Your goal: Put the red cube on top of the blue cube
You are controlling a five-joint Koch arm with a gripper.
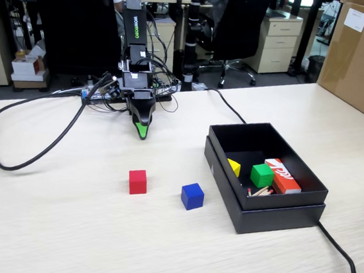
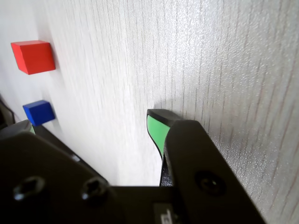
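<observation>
Black box (image 1: 261,218), holding a green cube (image 1: 262,175), sits nearest the fixed camera. Left of it on the table (image 1: 63,228), the blue cube (image 1: 192,196) and red cube (image 1: 137,182) stand near each other, not touching. Well behind them, the gripper (image 1: 142,133) points down empty, jaws wide apart.

In the wrist view both green-padded tips of the fingers (image 2: 156,128) show, the one at the left edge with only a sliver of its green. In the fixed view the black box's (image 1: 261,215) wall hides the sticks' (image 1: 260,192) lower ends.
</observation>
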